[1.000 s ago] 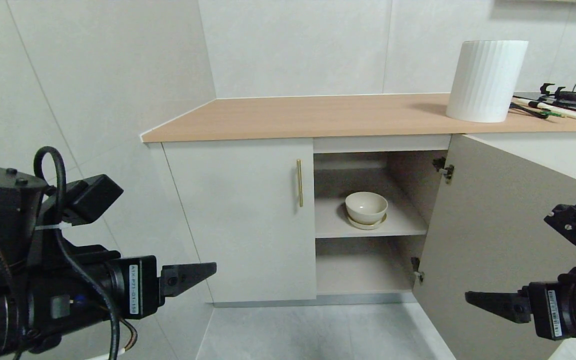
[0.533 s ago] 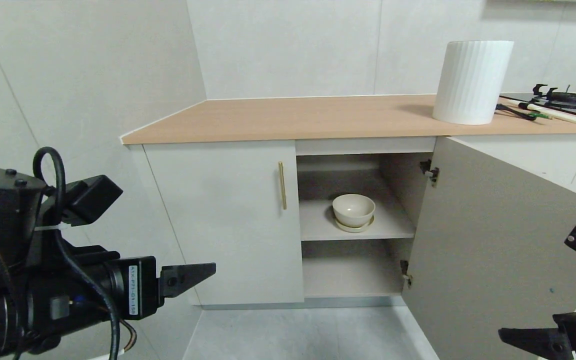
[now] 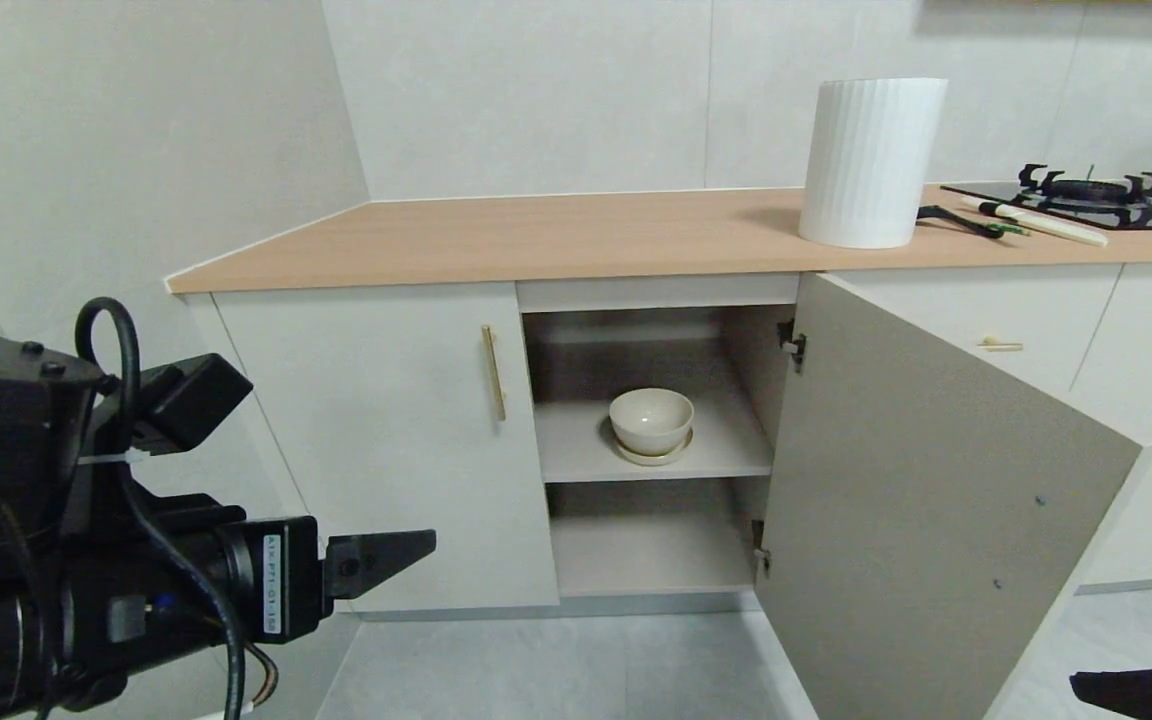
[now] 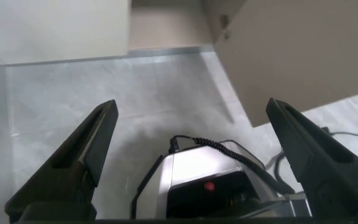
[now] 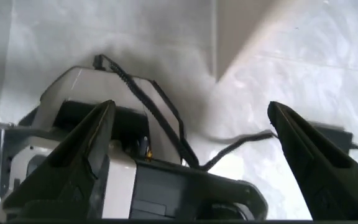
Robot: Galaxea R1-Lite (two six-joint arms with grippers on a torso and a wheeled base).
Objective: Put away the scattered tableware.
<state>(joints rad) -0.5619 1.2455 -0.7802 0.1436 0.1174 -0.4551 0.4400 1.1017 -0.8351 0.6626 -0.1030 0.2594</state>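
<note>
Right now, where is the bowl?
In the head view, the bowl sits on a saucer on the open cabinet's upper shelf, right of the gold handle.

The head camera looked down at the open cabinet from well back. Both wrist cameras faced the floor; the left shared the door with the head view.

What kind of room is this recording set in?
Most likely a kitchen. A wood-look countertop runs along the wall, a hob with black pan supports sits at its far end, and the open cabinet below holds a bowl on a plate.
</note>
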